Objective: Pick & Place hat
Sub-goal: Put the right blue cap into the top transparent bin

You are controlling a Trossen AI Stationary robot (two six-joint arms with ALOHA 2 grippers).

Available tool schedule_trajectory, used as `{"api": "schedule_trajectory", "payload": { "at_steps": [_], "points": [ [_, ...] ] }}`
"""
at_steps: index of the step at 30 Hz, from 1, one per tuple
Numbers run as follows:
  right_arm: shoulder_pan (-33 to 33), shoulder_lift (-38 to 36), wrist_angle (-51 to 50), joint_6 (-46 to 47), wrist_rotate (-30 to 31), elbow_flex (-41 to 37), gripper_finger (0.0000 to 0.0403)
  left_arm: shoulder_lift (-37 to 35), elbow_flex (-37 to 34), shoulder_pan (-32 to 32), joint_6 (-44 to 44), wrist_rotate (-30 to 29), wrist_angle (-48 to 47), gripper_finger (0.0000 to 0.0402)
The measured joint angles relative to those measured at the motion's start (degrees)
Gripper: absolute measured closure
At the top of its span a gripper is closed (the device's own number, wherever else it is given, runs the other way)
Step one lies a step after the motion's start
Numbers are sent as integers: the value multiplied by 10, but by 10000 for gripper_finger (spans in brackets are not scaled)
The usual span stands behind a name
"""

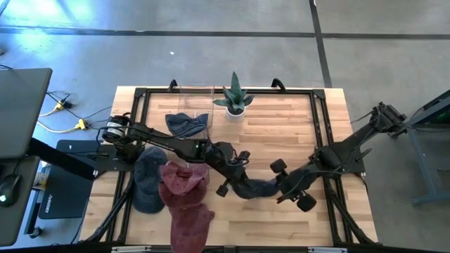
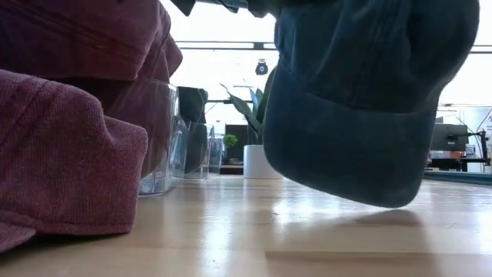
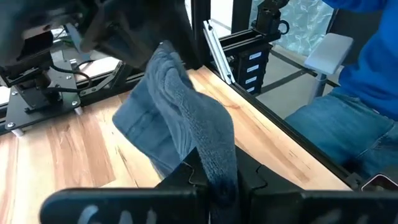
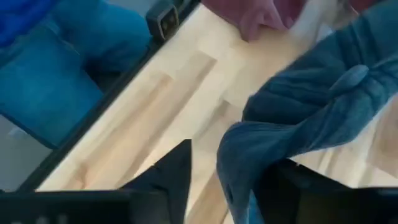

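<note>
Pale wooden table (image 1: 309,133), and over its front middle a dark blue hat (image 1: 254,188) hangs clear of the boards between both arms. Left gripper (image 3: 214,180) pinches its crumpled fabric; right gripper (image 4: 227,180) fingers stand apart around another fold. Only the low view shows the gap beneath. Front left: maroon hats (image 1: 184,184); farther back: glass box (image 1: 197,95), potted plant (image 1: 234,98).

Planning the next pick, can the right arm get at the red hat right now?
Probably not yet. The right pincer is at the blue hat that the left pincer grips, and the red hat lies beyond the left arm.
</note>
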Motion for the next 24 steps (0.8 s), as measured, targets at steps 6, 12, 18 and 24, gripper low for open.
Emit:
{"api": "schedule_trajectory", "payload": {
  "at_steps": [6,12,18,24],
  "points": [
    [0,4,38,4,-40,0,364,0,0,0,-1,89,10,376],
    [0,5,74,-13,-86,0,384,0,0,0,-2,174,40,329],
    [-1,5,101,-53,-88,0,394,-1,0,0,-33,116,76,247],
    [-1,5,103,-79,-55,0,398,12,2,0,-52,29,86,194]
  ]
}}
